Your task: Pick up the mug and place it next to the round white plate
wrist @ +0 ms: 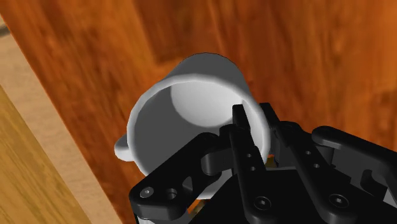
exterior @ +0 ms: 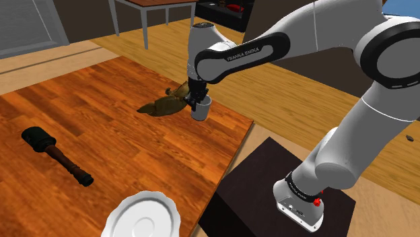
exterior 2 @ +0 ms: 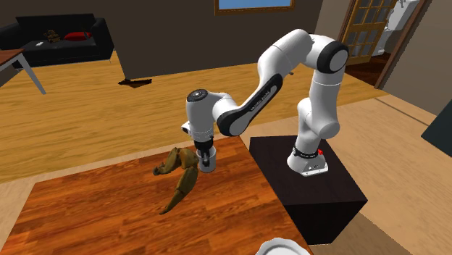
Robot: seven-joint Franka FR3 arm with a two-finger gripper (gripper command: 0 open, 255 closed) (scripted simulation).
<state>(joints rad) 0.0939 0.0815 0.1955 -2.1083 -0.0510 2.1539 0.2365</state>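
- I saw the mug, drawn pale grey-white, clamped in the hand a little above the middle of the shoulder view, over the far strip of the counter near its right edge.
- In the wrist view the mug showed its open mouth tipped toward the camera. Its small handle stuck out on the side away from the fingers.
- The hand was closed on the mug's rim, one black finger inside the cup and the other outside the wall.
- I could not tell whether the mug's base touched the wood or hung just above it.
- In the second exterior view the mug sat under the hand at the middle of the frame, by the counter's far corner.
- A brown leafy thing lay on the counter just left of the mug in the shoulder view; it sprawled left of and below the mug in the second exterior view.
- The round white plate sat at the bottom edge of the shoulder view, well apart from the mug, and its rim peeked in at the bottom of the second exterior view.
- A dark tool with a brown handle lay at the shoulder view's left.
- The white arm arched from the black stand at lower right.
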